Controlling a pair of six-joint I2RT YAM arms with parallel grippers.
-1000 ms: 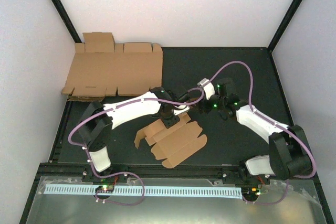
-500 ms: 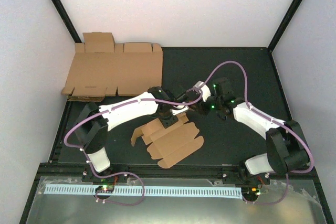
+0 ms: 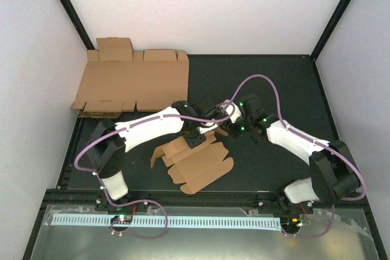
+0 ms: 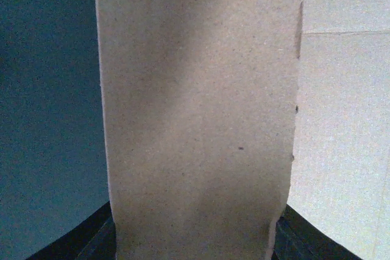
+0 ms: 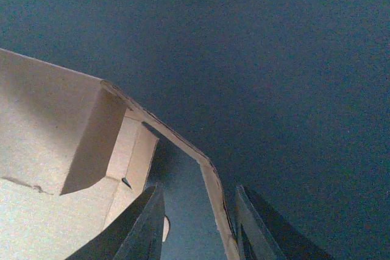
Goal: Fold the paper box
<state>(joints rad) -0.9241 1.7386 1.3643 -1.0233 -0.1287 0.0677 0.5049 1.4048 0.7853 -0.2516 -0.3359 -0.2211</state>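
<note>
Mat (image 3: 274, 83): black, matte, walled by white panels (image 3: 201, 10) with black corner posts (image 3: 338, 13). Flat cardboard sheets (image 3: 131, 83) stacked at mat's 10 o'clock corner. Paper box (image 3: 198, 165) half-folded, lying just off centre toward 7 o'clock. Left gripper (image 3: 195, 140) at box's 12 o'clock edge, jaws part open around upright panel that fills its wrist view. Right gripper (image 5: 199, 199) at box's 1 o'clock corner, jaws parted, straddling thin raised wall, gap showing either side.

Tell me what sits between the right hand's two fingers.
A thin raised edge of the paper box runs up between the fingers of the right hand, nearer one finger than the other. The right wrist view shows it.
</note>
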